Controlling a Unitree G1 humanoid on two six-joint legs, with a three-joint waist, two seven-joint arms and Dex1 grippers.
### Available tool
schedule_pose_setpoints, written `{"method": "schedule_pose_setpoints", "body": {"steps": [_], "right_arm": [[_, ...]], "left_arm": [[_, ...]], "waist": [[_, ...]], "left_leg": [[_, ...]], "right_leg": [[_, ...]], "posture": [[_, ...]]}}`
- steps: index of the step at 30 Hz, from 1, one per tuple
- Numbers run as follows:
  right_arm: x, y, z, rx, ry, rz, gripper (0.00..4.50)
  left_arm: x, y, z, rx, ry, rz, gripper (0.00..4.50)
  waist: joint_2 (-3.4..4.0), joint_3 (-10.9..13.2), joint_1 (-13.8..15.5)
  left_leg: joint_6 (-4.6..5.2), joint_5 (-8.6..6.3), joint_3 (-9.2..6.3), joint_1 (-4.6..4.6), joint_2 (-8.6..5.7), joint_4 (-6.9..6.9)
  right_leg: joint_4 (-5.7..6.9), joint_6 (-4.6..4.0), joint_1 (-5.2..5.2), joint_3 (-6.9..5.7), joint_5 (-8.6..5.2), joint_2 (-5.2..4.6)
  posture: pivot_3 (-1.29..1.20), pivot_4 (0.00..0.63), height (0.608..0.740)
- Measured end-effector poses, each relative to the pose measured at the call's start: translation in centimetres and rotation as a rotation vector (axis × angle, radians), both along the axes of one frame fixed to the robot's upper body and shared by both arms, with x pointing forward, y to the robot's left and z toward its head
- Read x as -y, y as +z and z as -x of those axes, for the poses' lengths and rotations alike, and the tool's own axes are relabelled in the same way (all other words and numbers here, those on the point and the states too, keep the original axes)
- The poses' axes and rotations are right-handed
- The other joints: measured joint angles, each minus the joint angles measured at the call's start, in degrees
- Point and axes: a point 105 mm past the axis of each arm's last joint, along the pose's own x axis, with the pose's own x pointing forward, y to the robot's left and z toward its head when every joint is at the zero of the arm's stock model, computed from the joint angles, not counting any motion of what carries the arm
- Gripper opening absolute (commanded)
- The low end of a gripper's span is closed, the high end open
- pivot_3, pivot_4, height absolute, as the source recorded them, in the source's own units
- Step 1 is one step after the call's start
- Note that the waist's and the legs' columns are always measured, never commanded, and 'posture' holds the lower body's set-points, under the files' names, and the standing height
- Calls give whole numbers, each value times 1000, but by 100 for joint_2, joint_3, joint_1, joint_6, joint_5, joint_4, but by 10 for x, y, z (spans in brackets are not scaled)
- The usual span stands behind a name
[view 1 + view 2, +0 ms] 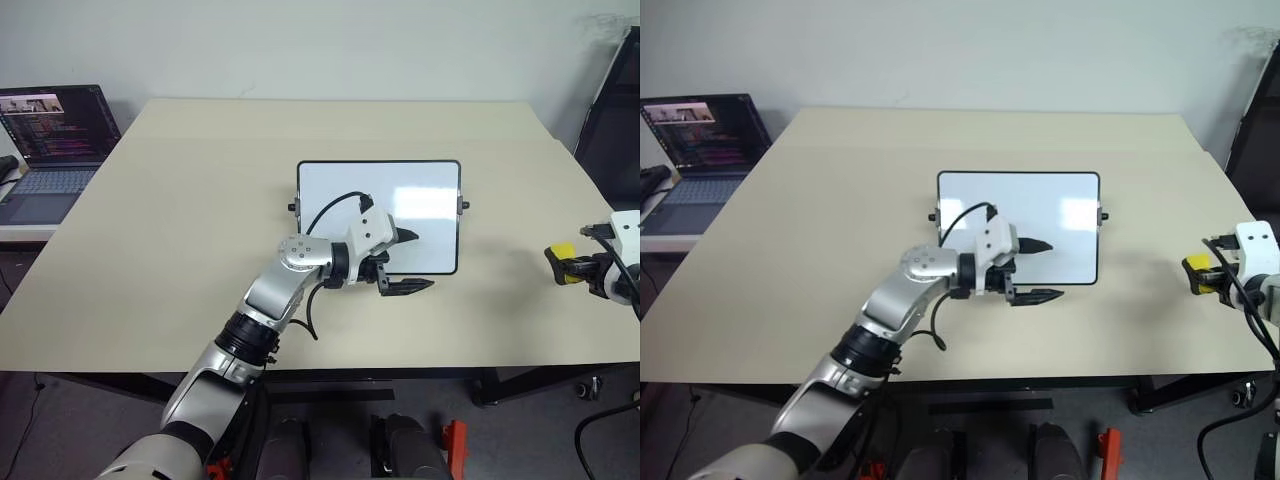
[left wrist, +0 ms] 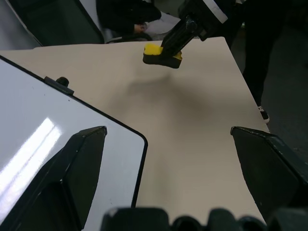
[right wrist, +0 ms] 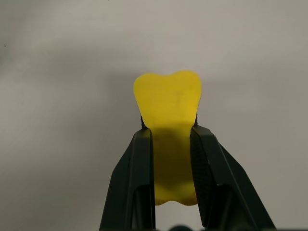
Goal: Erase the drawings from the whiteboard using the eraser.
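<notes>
Eraser (image 3: 167, 103) was clamped in the right pincer (image 1: 566, 265) near the table's right edge, well apart from the whiteboard (image 1: 340, 185). Left pincer (image 1: 407, 262) hung with fingers apart over the board's near right corner. No drawings were made out; if any remain, the eraser's dark underside should be laid flat on the board.

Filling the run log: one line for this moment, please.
left end effector: open, at whiteboard corner | right end effector: shut on eraser, off board | drawings: none visible

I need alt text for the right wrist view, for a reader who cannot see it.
The right gripper is shut on the yellow eraser, whose sides bulge out past the two black fingers. Behind it lies the plain beige table.
</notes>
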Motion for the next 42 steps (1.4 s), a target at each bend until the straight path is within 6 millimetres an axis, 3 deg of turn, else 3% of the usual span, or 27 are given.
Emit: {"method": "schedule_pose_setpoints", "body": {"steps": [6,17,21,25,27,31,34,36,39,42], "right_arm": [[-1,-19,-2,-80,27,23,674],[1,-11,-17,-60,25,19,4463],[0,9,-20,9,44,22,4463],[-31,55,-40,278,143,18,4463],[-53,58,-53,415,181,30,4463],[-88,22,-66,510,200,-37,4463],[-89,10,-71,551,163,-64,4463],[-87,7,-74,589,127,-82,4463],[-83,1,-74,627,99,-105,4463],[-88,-9,-75,641,110,-143,4463]], "left_arm": [[-8,-8,0,-10,20,-18,4500],[-14,-5,0,4,38,-17,4500],[-27,-3,-4,-3,75,4,4500],[-56,33,-21,44,217,170,4500],[-86,60,-40,84,392,296,4500],[-176,88,-75,105,843,500,4500],[-224,81,-84,137,1112,558,4500],[-246,63,-85,180,1246,488,4500],[-258,28,-89,188,1352,365,4500],[-252,0,-90,224,1400,309,4500]], "waist": [[0,0,11],[2,0,10],[10,4,1],[13,7,-37],[8,5,-34],[13,7,-19],[12,8,32],[12,8,72],[12,8,138],[11,7,153]], "left_leg": [[0,0,0,0,-1,2],[0,0,0,-1,-1,3],[0,0,-1,0,0,3],[0,0,-4,4,6,4],[0,0,-7,20,6,3],[-1,0,-1,20,-1,2],[-2,0,-2,9,-7,2],[-2,0,-3,8,-7,2],[-2,1,-5,9,-7,3],[-2,1,-2,16,-6,3]], "right_leg": [[-1,1,1,0,1,-1],[-1,2,1,0,2,-1],[0,2,1,-1,2,0],[4,3,2,-2,2,4],[3,3,17,-7,1,5],[4,4,18,0,5,-3],[-6,-12,17,-2,24,-10],[-6,-13,17,-4,25,-10],[-3,-15,16,-7,26,-10],[-2,-16,20,-5,27,-9]], "posture": [[0,150,740],[0,150,740],[0,150,740],[0,150,740],[0,150,740],[0,150,740],[0,150,740],[0,150,740],[0,150,740],[0,150,740]]}}
